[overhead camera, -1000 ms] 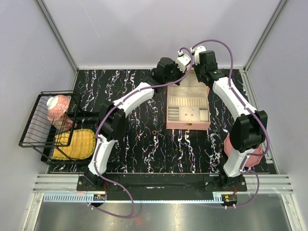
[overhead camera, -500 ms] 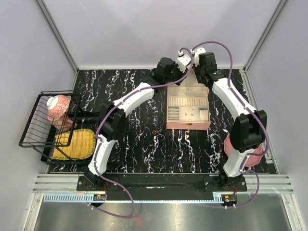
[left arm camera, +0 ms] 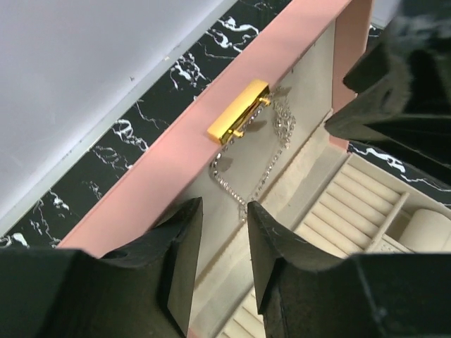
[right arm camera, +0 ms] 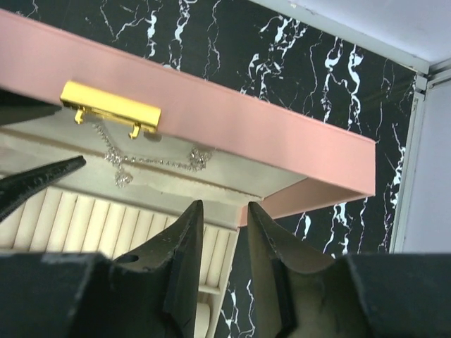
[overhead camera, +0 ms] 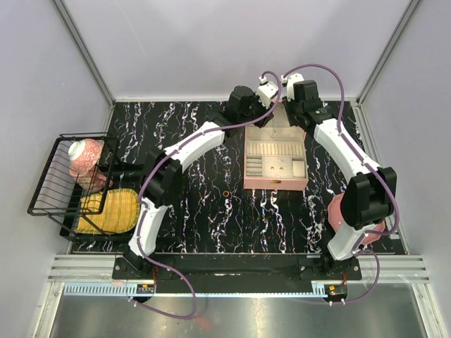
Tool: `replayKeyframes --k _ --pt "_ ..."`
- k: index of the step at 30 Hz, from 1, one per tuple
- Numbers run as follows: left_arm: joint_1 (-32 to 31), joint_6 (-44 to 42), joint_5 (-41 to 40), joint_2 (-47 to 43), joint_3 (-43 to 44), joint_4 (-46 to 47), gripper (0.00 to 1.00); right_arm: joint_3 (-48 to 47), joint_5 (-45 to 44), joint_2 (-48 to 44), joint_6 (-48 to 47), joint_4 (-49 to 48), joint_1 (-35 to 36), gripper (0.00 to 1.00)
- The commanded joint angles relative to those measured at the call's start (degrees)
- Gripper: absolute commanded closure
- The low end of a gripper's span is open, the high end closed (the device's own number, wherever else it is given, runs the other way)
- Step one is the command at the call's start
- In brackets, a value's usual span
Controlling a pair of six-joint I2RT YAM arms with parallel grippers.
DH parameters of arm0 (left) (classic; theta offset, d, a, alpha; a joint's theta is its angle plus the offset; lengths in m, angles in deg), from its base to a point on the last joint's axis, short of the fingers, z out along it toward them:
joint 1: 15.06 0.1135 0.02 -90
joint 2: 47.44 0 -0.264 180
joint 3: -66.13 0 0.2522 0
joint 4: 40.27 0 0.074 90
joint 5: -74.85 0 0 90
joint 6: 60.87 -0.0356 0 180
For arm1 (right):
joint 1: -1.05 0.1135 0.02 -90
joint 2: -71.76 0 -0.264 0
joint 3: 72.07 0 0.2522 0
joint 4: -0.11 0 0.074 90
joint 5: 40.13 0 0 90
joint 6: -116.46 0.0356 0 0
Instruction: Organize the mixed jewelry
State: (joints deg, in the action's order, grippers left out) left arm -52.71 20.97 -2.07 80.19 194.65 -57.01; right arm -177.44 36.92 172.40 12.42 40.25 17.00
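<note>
The pink box (overhead camera: pixel 275 184) stands open on the bench (overhead camera: pixel 211 218), its lid raised just ahead of both grippers. The left gripper (left arm camera: pixel 224 206) and right gripper (right arm camera: pixel 224 205) are each narrowly parted and hold nothing. The pale chain (left arm camera: pixel 281 121) hangs just beyond their tips. It is probably light, limp and snag-prone, so pinch one strand. The gold ring (overhead camera: pixel 225 191) lies well behind them and is likely stiff and slippery; grip across its band.

Layout on the table (overhead camera: pixel 201 225), 12 o'clock = far edge.
Box (overhead camera: pixel 275 163) sits right of centre, lid raised along its 12 o'clock side. Strand (left arm camera: pixel 264 165) lies on the lid's inner face, just under the clasp (left arm camera: pixel 239 111). Ring (overhead camera: pixel 225 192) on the table at the box's 8 o'clock, apart from it. Rack (overhead camera: pixel 67 184) at the 9 o'clock edge. My left gripper (left arm camera: pixel 222 211) and right gripper (right arm camera: pixel 224 208) hang over the lid.
</note>
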Motion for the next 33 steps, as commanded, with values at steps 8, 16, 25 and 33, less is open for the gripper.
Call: replayKeyframes --k 8,16,25,33 --pt "0.65 3.15 1.33 -11.52 -7.44 -1.50 0.47 8.11 6.79 -9.58 1.56 -1.67 -0.39 0.51" --pt "0.47 2.72 4.49 -21.19 -19.30 -3.52 0.38 11.98 9.52 -13.36 0.60 -1.15 -0.30 0.46" --pt "0.56 -5.01 1.78 -33.93 -32.57 -11.96 0.17 16.20 14.17 -19.16 -1.25 4.56 -0.30 0.41" --pt "1.78 -8.27 -2.44 -39.30 -42.67 -10.65 0.15 15.24 17.78 -16.11 0.50 2.29 -0.21 0.45"
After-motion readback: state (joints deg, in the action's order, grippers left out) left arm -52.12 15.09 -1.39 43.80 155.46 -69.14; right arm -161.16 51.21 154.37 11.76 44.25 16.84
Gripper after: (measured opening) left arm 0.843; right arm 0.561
